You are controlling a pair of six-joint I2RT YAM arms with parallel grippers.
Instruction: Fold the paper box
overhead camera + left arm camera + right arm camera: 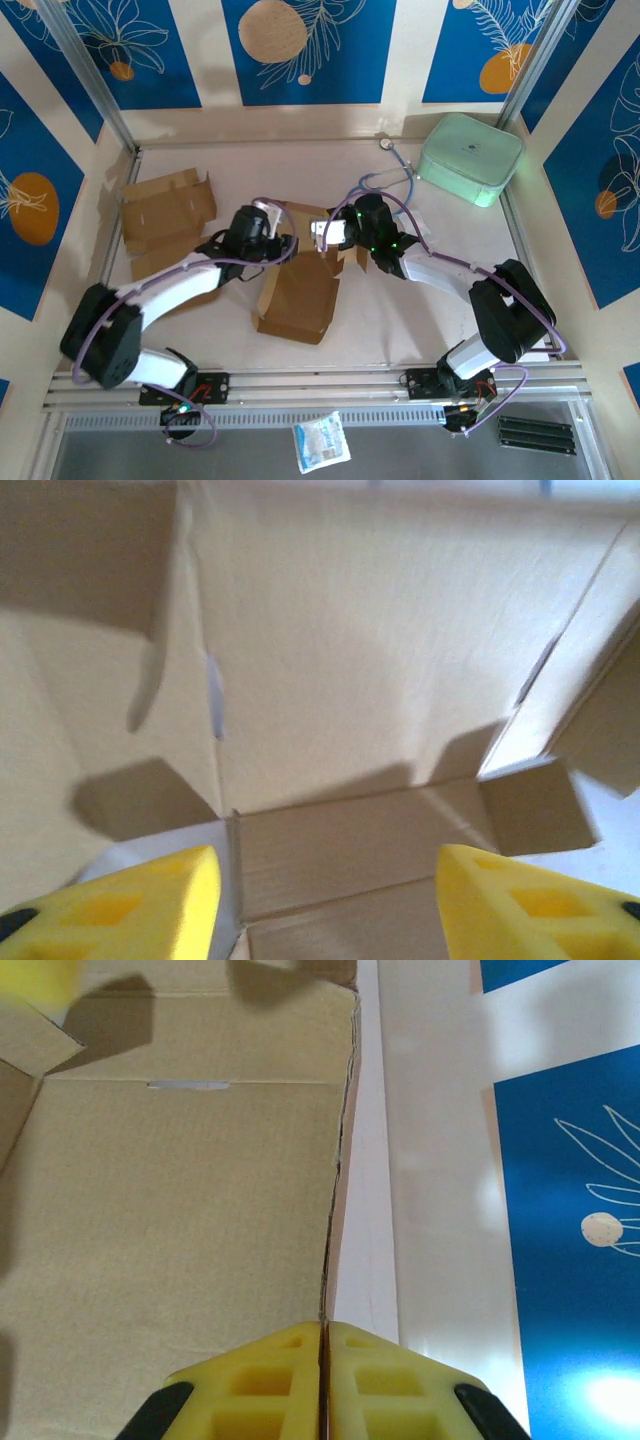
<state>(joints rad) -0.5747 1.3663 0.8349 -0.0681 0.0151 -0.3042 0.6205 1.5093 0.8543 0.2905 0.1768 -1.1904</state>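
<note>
The brown paper box (300,292) lies partly folded in the middle of the table, its walls raised at the far end. My left gripper (287,247) hangs at the box's left wall. In the left wrist view the left gripper (328,905) stands open, its yellow fingers (150,910) wide apart over a short flap (370,835), nothing between them. My right gripper (331,233) is at the box's far right corner. In the right wrist view the right gripper (322,1375) is shut on the thin edge of a box wall (170,1220).
A second flat cardboard blank (165,215) lies at the back left. A mint-green case (470,158) sits at the back right, with a blue stethoscope (392,172) beside it. A white packet (320,441) and black strips (536,432) lie below the table's front rail.
</note>
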